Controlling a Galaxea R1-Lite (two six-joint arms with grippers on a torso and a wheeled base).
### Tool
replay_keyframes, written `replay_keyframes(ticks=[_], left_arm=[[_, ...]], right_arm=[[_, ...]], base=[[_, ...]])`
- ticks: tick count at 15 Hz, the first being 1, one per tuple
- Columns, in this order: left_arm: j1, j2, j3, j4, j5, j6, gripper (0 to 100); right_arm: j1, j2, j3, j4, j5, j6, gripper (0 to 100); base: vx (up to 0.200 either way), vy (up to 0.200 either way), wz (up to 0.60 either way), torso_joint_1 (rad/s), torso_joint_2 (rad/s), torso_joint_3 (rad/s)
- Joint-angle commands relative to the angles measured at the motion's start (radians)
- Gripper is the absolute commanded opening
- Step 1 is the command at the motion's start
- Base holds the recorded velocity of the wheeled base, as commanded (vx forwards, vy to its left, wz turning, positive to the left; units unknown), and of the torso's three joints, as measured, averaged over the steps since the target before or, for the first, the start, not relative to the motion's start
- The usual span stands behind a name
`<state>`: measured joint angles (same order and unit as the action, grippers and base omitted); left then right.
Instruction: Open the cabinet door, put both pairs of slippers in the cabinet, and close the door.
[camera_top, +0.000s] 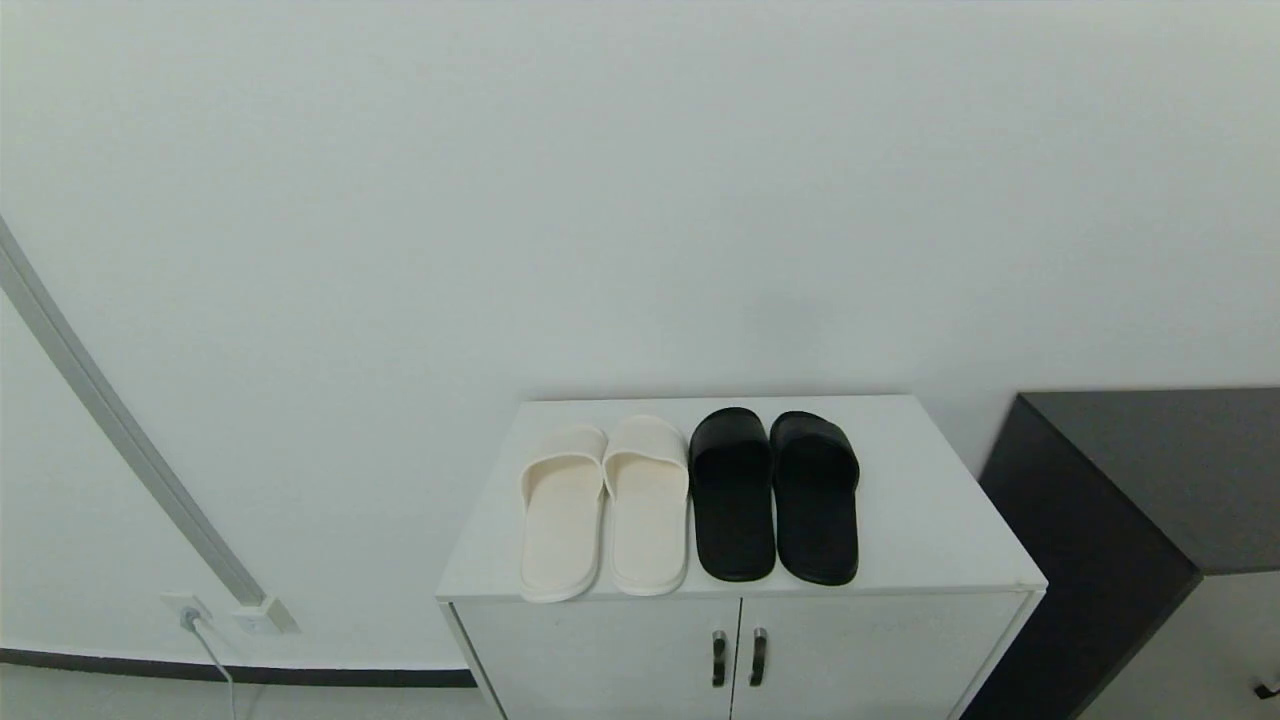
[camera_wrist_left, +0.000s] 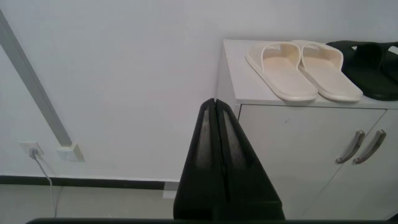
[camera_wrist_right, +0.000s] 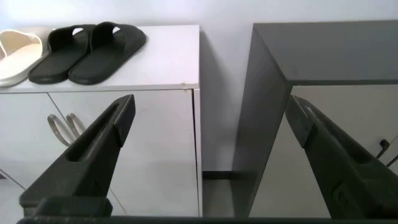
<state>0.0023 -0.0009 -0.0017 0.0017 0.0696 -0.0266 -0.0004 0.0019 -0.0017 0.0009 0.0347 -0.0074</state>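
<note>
The white cabinet (camera_top: 900, 540) stands against the wall with both doors shut, the left door (camera_top: 600, 660) and the right door (camera_top: 870, 650) meeting at the middle. Their two dark metal handles (camera_top: 718, 658) (camera_top: 758, 656) hang side by side at that seam.

Both pairs lie on the cabinet's top, toes toward the back edge and heels toward the front edge. The cream slippers (camera_top: 648, 520) are on the left half, their heels right at the front edge. The black slippers (camera_top: 733, 510) lie just beside them on the right, heels a little short of that edge. The inner cream and inner black slipper nearly touch.

The left pincer (camera_wrist_left: 216, 109) is clenched on nothing, its fingers pressed together; it hangs off the cabinet's front left corner, apart from it. The right pincer (camera_wrist_right: 208, 109) is released, fingers spread wide, in front of the cabinet's right side and not touching it.

A dark cabinet (camera_top: 1150, 470) stands close to the right side, a narrow gap between the two. On the wall to the left, a grey cable duct (camera_top: 110, 410) slants down to a wall socket (camera_top: 183, 607) with a white cable (camera_top: 215, 655) plugged in
</note>
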Motion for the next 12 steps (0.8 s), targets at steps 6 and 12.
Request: replay_keyframes(ticks=[6,12], left_arm=[[0.001,0.001,0.000,0.000,0.001,-0.001,0],[-0.001,0.001,0.000,0.000,0.001,-0.001,0]], right_arm=[[0.002,0.016,-0.024,-0.005,0.002,-0.052,100],[0.022,0.526,-0.225,-0.047,0.198,-0.014,100]], base=[[0.000,0.000,0.00,0.000,0.00,0.000],[0.000,0.000,0.00,0.000,0.00,0.000]])
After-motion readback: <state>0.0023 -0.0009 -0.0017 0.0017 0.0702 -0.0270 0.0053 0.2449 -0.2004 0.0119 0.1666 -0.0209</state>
